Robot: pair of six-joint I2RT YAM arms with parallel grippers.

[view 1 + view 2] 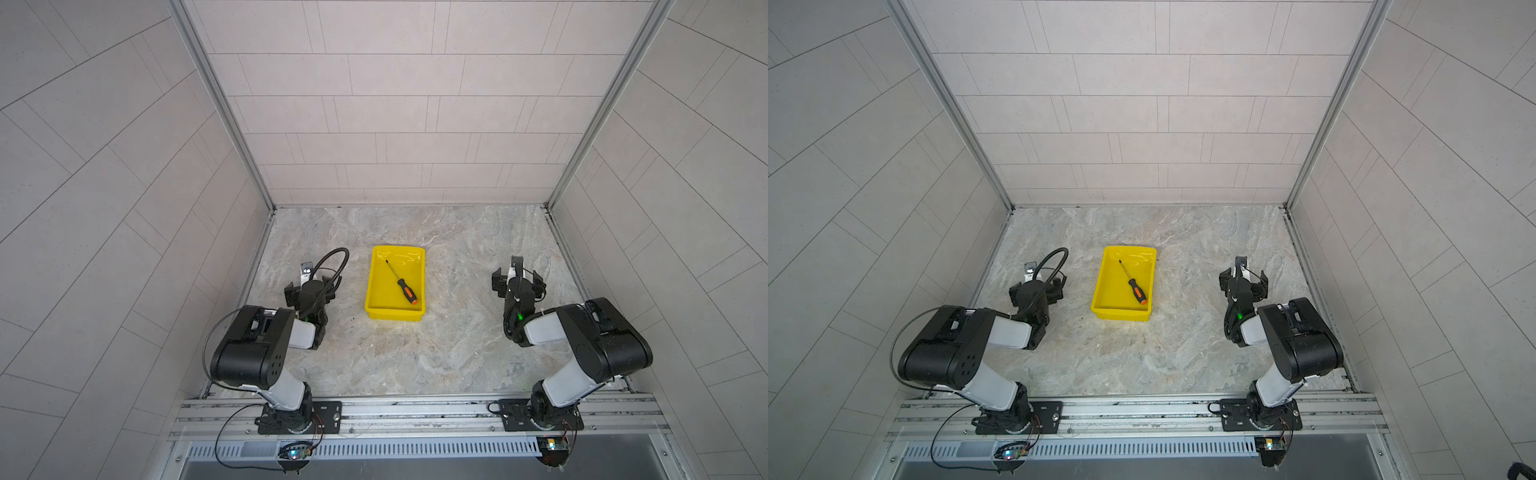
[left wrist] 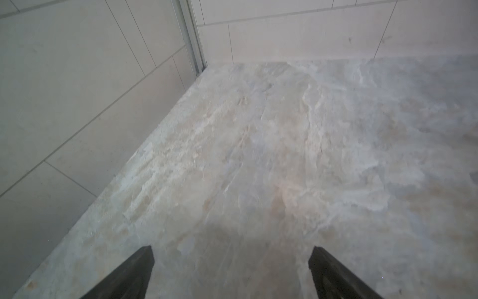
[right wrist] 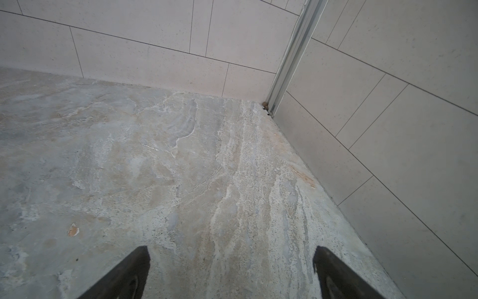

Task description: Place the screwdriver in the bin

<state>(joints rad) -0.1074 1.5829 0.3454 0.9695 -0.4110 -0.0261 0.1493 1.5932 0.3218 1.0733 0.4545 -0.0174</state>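
Screwdriver (image 1: pixel 401 282) lies flat on the floor of bin (image 1: pixel 395 314), fully w/in the rim. It sits diag: thin shaft tip twd bin's far-left corner, black handle w/ orange bands twd near-right corner, handle end just beside the near wall. Both top views agree: screwdriver (image 1: pixel 1133 287), bin (image 1: pixel 1120 314). Bin is bright yellow, glossy inside, long side running near-to-far. It sits approx mid-surface (image 1: pixel 436 365), well off every edge.

Left gripper (image 1: pixel 309 286) hangs low near the surface's left edge, well apart from bin. Jaws stand wide apart, empty. In the left wrist view, left gripper (image 2: pixel 231 252) shows two dark fingers (image 2: pixel 129 279) w/ bare marble btwn them and the surface's far-left corner ahead.

Right gripper (image 1: pixel 517 280) sits near the right edge, also well apart from bin, approx level w/ the left one. Jaws are wide apart too, gripping nothing. In the right wrist view, fingers (image 3: pixel 126 278) frame bare surface only, w/ the far-right corner ahead & a small tan spot (image 3: pixel 73 230) on the marble.

Each wrist shows a green light in both top views. Both arm bases bolt to a rail (image 1: pixel 415 409) along the near edge. Tiled walls (image 1: pixel 395 104) close in the left, far & right sides.
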